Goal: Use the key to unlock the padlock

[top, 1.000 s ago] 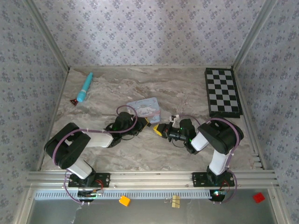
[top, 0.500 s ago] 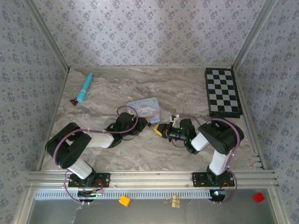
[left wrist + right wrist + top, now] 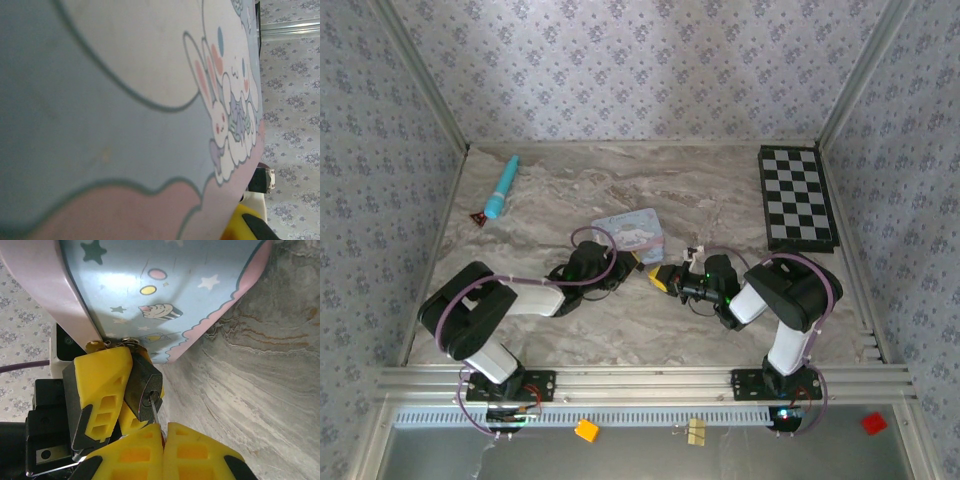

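My right hand [image 3: 162,434], pinching the key [image 3: 156,416], hides all but its blade, at the padlock [image 3: 142,389] my left hand [image 3: 640,263] pinches beside the blue tin [image 3: 165,285], over marbled tabletop [image 3: 260,390] between papered walls [image 3: 620,70].

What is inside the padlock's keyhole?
A thin silvery key blade, held by the right fingers, sits in the padlock. Its tip is hidden inside.

Two robot arms [image 3: 480,315], one tin [image 3: 630,232], one padlock [image 3: 142,387], one key [image 3: 156,416], one checkerboard [image 3: 798,197], one teal pen [image 3: 502,187], one red scrap [image 3: 478,215], and seemingly three small bits [image 3: 586,430] along the front ledge [image 3: 640,442].
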Controlling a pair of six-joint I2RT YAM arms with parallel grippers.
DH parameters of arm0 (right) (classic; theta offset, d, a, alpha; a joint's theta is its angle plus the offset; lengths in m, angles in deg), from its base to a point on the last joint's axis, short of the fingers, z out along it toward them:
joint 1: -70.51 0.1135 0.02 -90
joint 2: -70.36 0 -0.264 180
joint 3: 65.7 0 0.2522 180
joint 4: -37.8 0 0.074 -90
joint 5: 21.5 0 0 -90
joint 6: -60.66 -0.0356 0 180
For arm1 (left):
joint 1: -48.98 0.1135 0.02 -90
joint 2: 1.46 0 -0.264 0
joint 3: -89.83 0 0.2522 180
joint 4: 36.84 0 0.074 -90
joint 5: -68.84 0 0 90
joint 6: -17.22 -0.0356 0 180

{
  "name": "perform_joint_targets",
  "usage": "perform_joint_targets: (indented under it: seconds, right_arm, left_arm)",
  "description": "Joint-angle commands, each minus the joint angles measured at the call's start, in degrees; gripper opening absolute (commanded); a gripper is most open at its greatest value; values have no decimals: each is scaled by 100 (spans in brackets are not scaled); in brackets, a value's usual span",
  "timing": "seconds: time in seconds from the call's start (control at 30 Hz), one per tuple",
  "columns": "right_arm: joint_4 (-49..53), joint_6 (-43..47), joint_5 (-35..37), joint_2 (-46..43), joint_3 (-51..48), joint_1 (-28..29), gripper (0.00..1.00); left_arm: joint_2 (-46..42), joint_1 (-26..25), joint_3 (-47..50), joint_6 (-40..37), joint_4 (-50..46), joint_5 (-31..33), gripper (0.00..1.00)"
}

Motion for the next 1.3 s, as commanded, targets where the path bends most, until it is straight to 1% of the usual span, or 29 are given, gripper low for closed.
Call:
perform_joint_targets:
  seconds: [0.0,0.1,0.17,0.27,0.57,0.77,1.0,1.1,1.27]
  right_arm:
    - [-514,83,-61,-149,231,73,0]
    - [-515,93,-117,-106,219,-76,0]
    - [-515,82,-252,-81,175,-301,0]
    - [-513,40,-516,-27,217,-533,0]
    - [-509,9,-413,-59,368,-365,0]
    - [-515,47,-505,149,403,-533,0]
    - [-514,153,-433,-88,423,-367,0]
    - [-515,227,-370,-66,349,-275,0]
    - [-511,300,-282,-33,250,-152,0]
  left_arm:
    - [90,-315,-282,69,248,-651,8]
    - [-2,-382,-353,5,114,-644,6]
    - [-81,-415,-388,-68,-35,-652,5]
    - [-136,-423,-318,-34,86,-674,4]
    - [-125,-529,-451,1,322,-684,2]
    - [-178,-576,-566,-41,200,-751,0]
    - [-204,-578,-522,-138,-166,-574,8]
    - [-142,-582,-539,-139,-214,-531,13]
    - [-48,-575,-577,-153,-269,-509,16]
